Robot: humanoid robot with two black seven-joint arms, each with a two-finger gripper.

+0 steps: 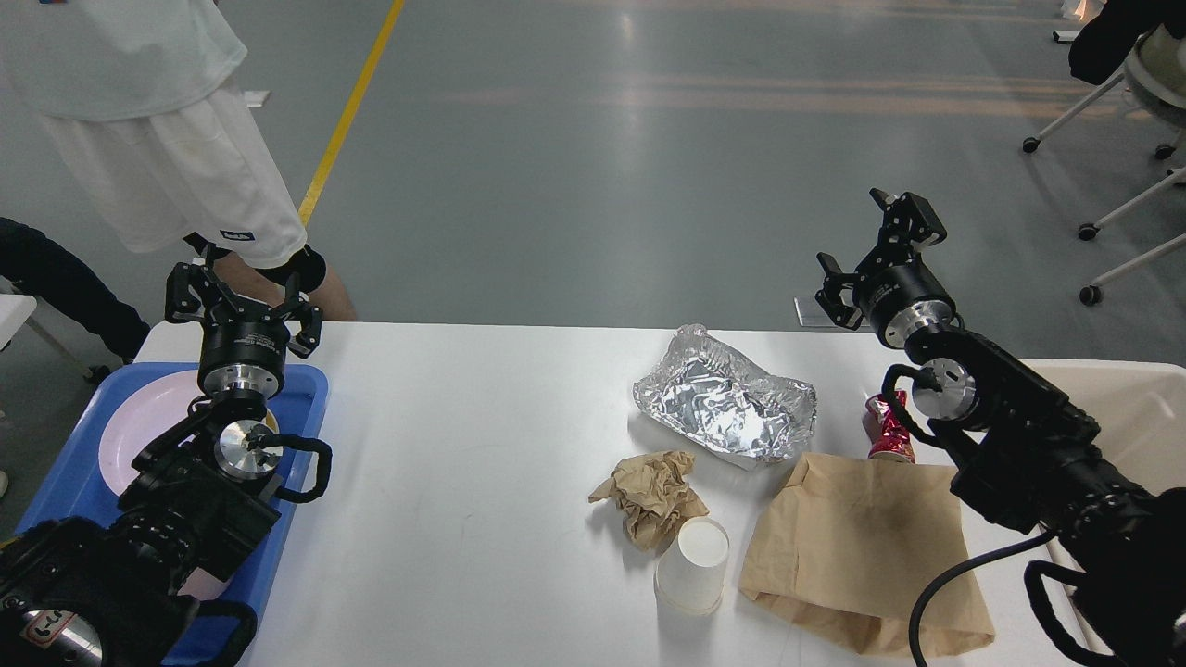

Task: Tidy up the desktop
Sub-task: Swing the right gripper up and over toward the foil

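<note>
The white desktop (pixel 482 435) holds a crumpled silver foil container (pixel 723 398), a crumpled brown paper ball (pixel 651 491), a white paper cup (pixel 693 563) standing on end, a flat brown paper bag (pixel 857 547) and a crushed red can (pixel 888 426). My left gripper (pixel 243 296) is open and empty above the far end of the blue tray. My right gripper (pixel 876 245) is open and empty, raised beyond the table's far edge, up and right of the foil container.
A blue tray (pixel 296 408) with a pink plate (pixel 139 426) lies at the left edge. A cream bin (pixel 1130 408) stands at the right, partly behind my right arm. A person in white (pixel 167 139) stands beyond the left corner. Office chairs (pixel 1130 120) stand far right.
</note>
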